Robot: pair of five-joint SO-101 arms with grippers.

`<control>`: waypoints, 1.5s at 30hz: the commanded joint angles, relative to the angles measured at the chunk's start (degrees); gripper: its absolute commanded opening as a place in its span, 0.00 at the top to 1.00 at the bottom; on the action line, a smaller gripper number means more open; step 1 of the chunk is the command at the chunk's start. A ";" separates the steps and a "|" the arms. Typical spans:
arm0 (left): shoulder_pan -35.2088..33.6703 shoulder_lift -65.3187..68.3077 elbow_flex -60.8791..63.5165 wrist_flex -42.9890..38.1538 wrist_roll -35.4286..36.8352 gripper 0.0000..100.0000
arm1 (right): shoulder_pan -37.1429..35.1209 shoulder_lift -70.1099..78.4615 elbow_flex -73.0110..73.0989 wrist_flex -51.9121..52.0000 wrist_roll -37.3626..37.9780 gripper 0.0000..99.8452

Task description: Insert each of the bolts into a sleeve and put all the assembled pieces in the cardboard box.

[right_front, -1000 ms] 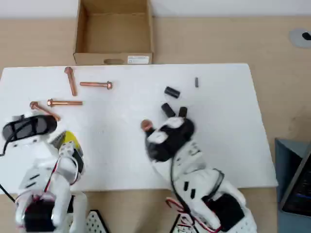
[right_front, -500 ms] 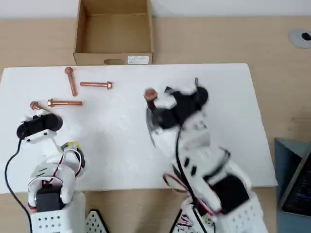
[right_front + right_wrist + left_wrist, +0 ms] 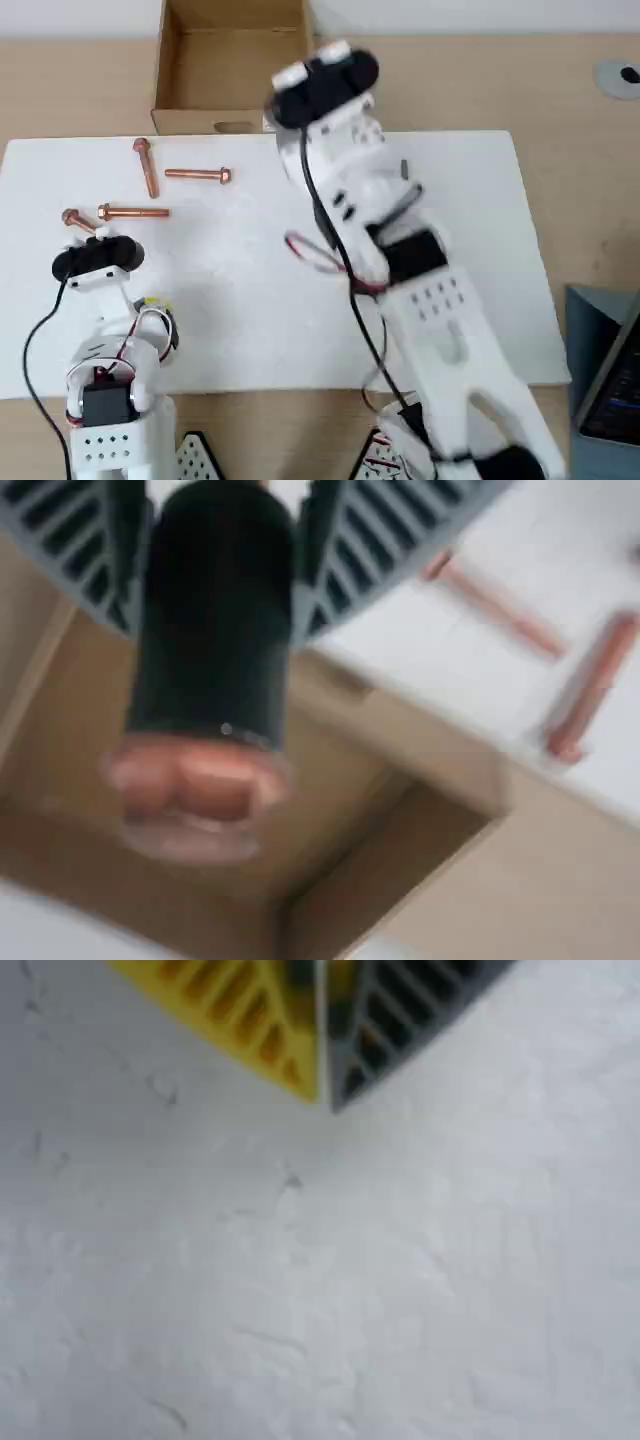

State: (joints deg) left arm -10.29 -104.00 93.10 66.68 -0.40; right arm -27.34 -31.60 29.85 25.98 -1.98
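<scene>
My right gripper (image 3: pixel 220 575) is shut on a black sleeve (image 3: pixel 215 630) with a copper bolt head (image 3: pixel 195 785) sticking out of its end. It hangs over the open cardboard box (image 3: pixel 400 750), near the box's front right corner (image 3: pixel 300 115) in the high view. Several loose copper bolts (image 3: pixel 198 175) lie on the left of the white mat (image 3: pixel 230 300); two of them (image 3: pixel 490 600) also appear in the right wrist view. One small thin grey piece lies beside the right arm. My left gripper (image 3: pixel 322 1085) is shut on nothing, its yellow and grey fingertips together just above the mat.
The left arm (image 3: pixel 97 258) stands at the mat's near left, close to the nearest bolt (image 3: pixel 75 218). The right arm's body (image 3: pixel 400 260) stretches across the middle of the mat. A dark object (image 3: pixel 605 370) sits at the right edge of the table.
The right arm has swung from the middle of the mat up to the box, carrying the sleeved bolt. The left arm's wrist has shifted slightly toward the bolts.
</scene>
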 commanded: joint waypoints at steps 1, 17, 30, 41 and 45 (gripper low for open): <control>-0.53 -0.48 -0.44 -0.97 0.00 1.00 | 2.15 9.63 -11.82 -5.98 1.76 0.99; -0.18 -0.48 -0.62 -0.62 0.00 1.00 | 3.38 57.19 -52.88 -9.23 8.70 0.99; -0.18 -0.48 -0.62 -0.18 0.00 1.00 | 3.47 79.34 -77.05 -1.05 14.15 0.99; -0.18 -0.48 -0.70 0.18 0.00 1.00 | 3.82 88.40 -91.82 8.53 14.24 0.87; -0.18 -0.48 -0.70 0.18 0.00 1.00 | 3.82 89.89 -95.52 10.02 14.24 0.87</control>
State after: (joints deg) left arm -10.29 -104.00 93.10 66.77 -0.40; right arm -24.18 58.59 -60.70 35.30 11.82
